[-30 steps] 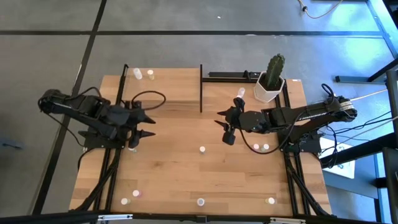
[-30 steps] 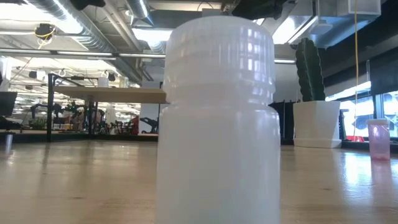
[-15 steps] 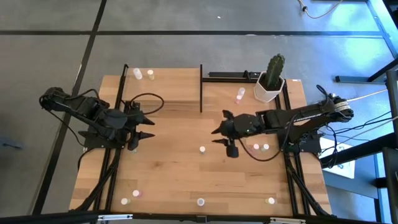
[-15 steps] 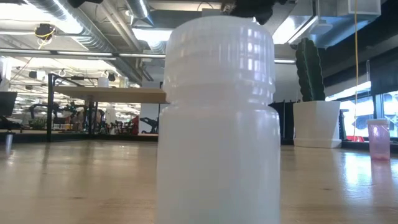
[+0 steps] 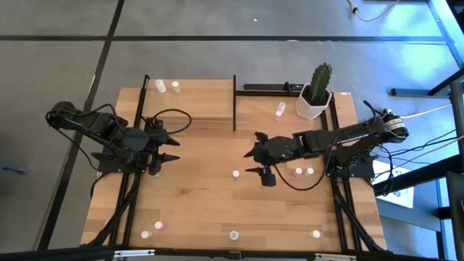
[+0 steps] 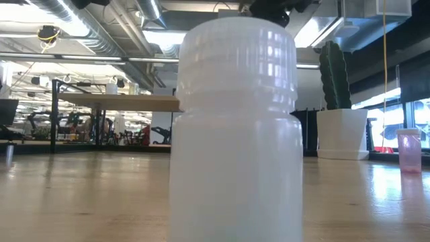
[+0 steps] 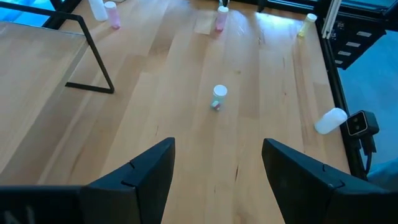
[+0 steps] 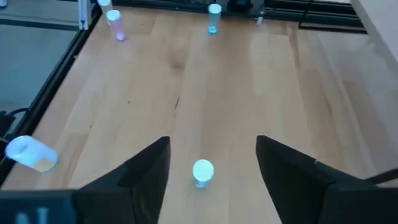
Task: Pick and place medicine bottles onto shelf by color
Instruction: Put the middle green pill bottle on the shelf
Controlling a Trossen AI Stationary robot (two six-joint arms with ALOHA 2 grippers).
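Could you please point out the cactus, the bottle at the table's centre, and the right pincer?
cactus [image 5: 321, 75], high view, on its green stem.
centre bottle [image 5: 236, 174], high view, on its white cap.
right pincer [image 5: 251, 162], high view, midway between its open fingertips.

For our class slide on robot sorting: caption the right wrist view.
Open right gripper hovers over the wooden table, its fingers framing a small white vial.

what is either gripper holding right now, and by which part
Nothing is held. The right gripper stands open over a small white-capped vial on the table; the left gripper is open and empty too.
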